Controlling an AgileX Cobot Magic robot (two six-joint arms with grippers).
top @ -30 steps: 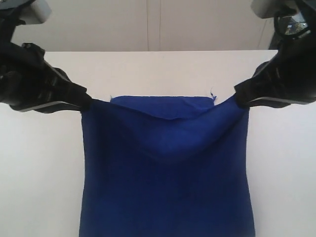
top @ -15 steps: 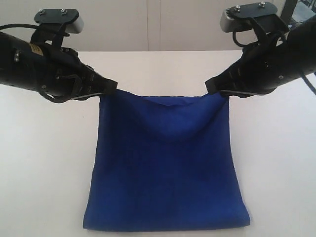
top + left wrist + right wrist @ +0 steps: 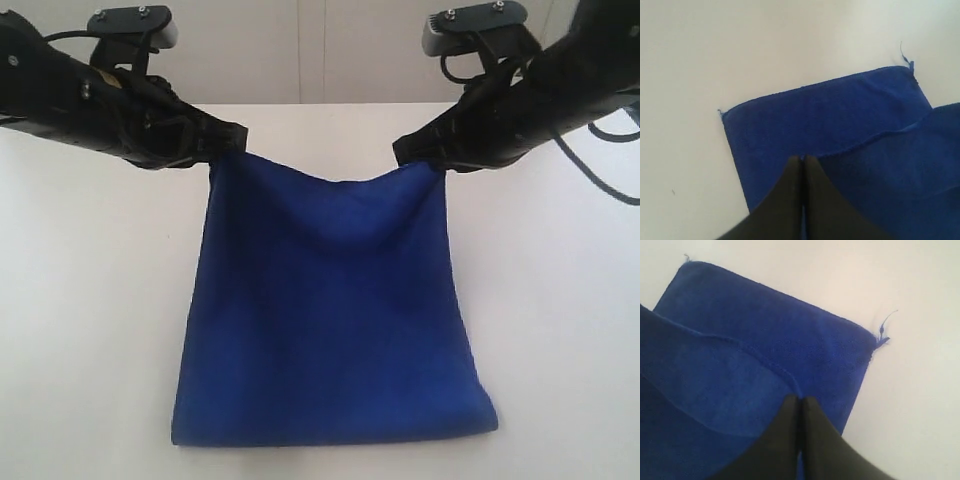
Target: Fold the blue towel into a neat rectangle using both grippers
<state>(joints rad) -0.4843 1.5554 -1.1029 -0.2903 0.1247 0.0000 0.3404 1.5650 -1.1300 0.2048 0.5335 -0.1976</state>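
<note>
The blue towel (image 3: 330, 320) hangs doubled over the white table, its raised edge sagging between my two grippers. My left gripper (image 3: 232, 140) is shut on the towel's upper left corner. My right gripper (image 3: 405, 152) is shut on the upper right corner. In the left wrist view the black fingers (image 3: 790, 195) pinch the towel's edge (image 3: 860, 145) above the lower layer (image 3: 815, 115) lying flat on the table. In the right wrist view the fingers (image 3: 785, 440) pinch the raised edge (image 3: 740, 375), and a thread loop (image 3: 883, 332) sticks out from the lower layer's corner.
The white table (image 3: 90, 300) spreads on both sides of the towel. A pale wall (image 3: 300, 50) rises behind the table's far edge. A black cable (image 3: 600, 175) hangs from the right arm.
Both grippers have carried the towel's held edge toward the table's far side and a little closer together. The towel's folded near edge has come into view.
</note>
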